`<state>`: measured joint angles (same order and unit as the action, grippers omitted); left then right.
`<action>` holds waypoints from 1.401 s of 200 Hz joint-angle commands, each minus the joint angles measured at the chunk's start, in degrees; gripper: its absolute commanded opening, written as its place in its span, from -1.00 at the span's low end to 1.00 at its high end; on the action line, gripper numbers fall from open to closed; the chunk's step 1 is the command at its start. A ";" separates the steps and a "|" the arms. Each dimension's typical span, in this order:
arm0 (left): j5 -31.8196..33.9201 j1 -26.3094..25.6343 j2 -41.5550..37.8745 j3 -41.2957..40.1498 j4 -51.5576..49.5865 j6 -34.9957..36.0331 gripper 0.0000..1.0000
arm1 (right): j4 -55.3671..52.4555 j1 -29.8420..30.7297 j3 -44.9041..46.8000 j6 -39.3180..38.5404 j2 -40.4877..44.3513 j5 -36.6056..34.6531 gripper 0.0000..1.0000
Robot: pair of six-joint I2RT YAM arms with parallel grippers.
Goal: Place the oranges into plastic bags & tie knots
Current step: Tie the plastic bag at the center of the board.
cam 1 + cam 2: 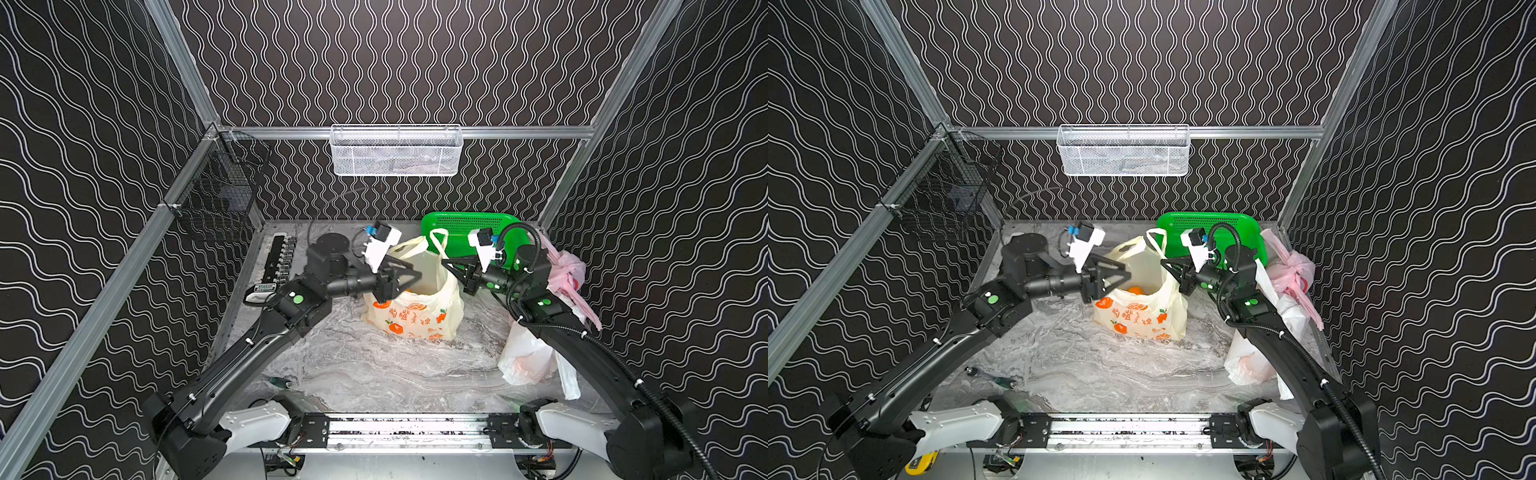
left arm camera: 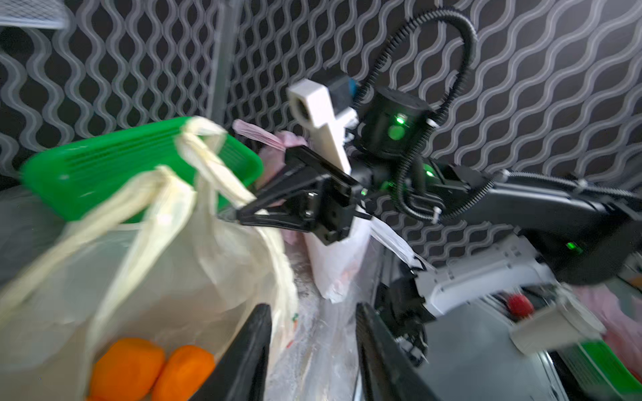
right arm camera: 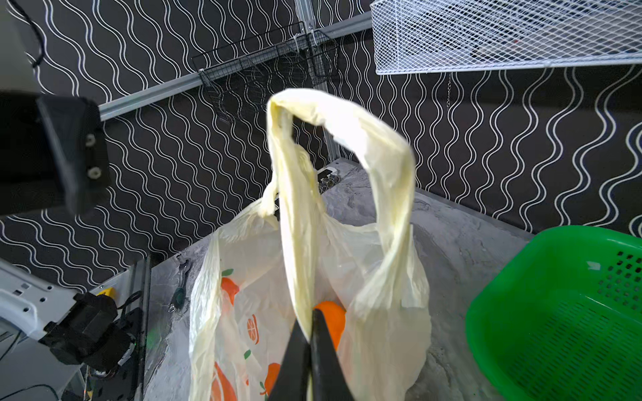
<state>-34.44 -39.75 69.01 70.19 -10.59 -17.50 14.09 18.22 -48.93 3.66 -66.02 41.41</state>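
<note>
A pale yellow plastic bag (image 1: 415, 307) with orange prints stands open mid-table in both top views. Oranges (image 1: 1136, 290) lie inside; the left wrist view shows two (image 2: 126, 364) and the right wrist view shows one (image 3: 330, 319). My right gripper (image 3: 311, 312) is shut on one handle strap (image 3: 295, 208), holding it up at the bag's right rim (image 1: 444, 262). My left gripper (image 1: 417, 276) hovers at the bag's left rim, open, with the bag's edge and table showing between its fingers (image 2: 253, 347). A pink bag (image 1: 567, 270) and a white bag (image 1: 528, 353) lie under the right arm.
A green perforated basket (image 1: 465, 224) stands behind the yellow bag. A white mesh basket (image 1: 395, 151) hangs on the back rail and a black wire basket (image 1: 216, 195) on the left rail. A socket set (image 1: 282, 257) lies along the left edge, a small tool (image 1: 280, 382) near the front.
</note>
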 commanded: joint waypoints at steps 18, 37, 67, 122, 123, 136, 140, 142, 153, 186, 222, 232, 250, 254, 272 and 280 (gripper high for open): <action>-1.55 -2.14 4.96 -0.77 5.20 -1.72 0.06 | 2.74 0.00 1.31 -0.06 1.58 2.00 -1.00; 1.63 -2.09 6.63 -2.96 9.23 -3.14 0.32 | 1.82 -0.02 1.86 -0.53 2.66 1.93 -1.00; 2.26 -2.05 9.29 -3.01 14.34 -4.22 0.58 | -2.48 0.06 1.43 -2.05 3.60 2.36 -1.00; 3.18 -2.06 13.84 3.73 13.88 -4.75 0.66 | -5.95 0.06 2.72 -3.58 5.74 2.82 -1.00; 3.38 -2.07 13.90 3.77 13.73 -4.70 0.66 | -5.93 0.06 2.75 -3.57 5.73 2.85 -1.00; 5.10 -1.86 14.13 4.67 12.46 -4.84 0.66 | -5.60 0.13 3.28 -3.25 6.24 3.02 -1.00; 5.47 -1.76 14.13 4.84 12.36 -4.96 0.66 | -5.53 0.15 3.47 -3.18 6.45 2.98 -1.00; 5.57 -1.70 14.09 4.84 12.28 -4.97 0.66 | -5.49 0.15 3.53 -3.10 6.50 2.93 -1.00; 6.88 -1.36 13.92 5.02 11.95 -5.35 0.65 | -5.69 0.20 3.75 -3.13 6.69 3.06 -1.00; 7.34 0.25 13.69 5.13 12.79 -7.40 0.36 | -6.31 0.76 4.27 -3.30 6.90 3.77 -1.00; 4.79 0.88 14.22 5.83 13.60 -8.17 -0.01 | -7.02 1.31 4.45 -3.66 7.17 3.61 -1.00; 4.27 0.83 14.10 5.66 14.13 -8.41 -0.07 | -7.11 1.29 4.44 -3.74 7.26 3.36 -1.00; 3.38 0.83 14.01 5.50 14.42 -8.43 -0.25 | -7.72 1.40 4.28 -4.18 7.18 2.99 -1.00; 3.11 0.82 14.02 5.40 14.47 -8.50 -0.30 | -7.83 1.43 4.21 -4.23 7.22 2.81 -1.00; 1.97 0.88 13.63 4.97 14.42 -8.27 -0.45 | -7.82 1.46 4.34 -4.17 7.21 2.37 -1.00; 1.59 0.83 13.35 4.61 14.15 -7.93 -0.52 | -7.62 1.45 4.42 -4.10 7.19 2.27 -1.00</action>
<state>-30.48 -39.00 82.98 75.40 1.61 -25.34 6.74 19.55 -44.58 0.43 -59.00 43.99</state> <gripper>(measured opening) 0.271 0.066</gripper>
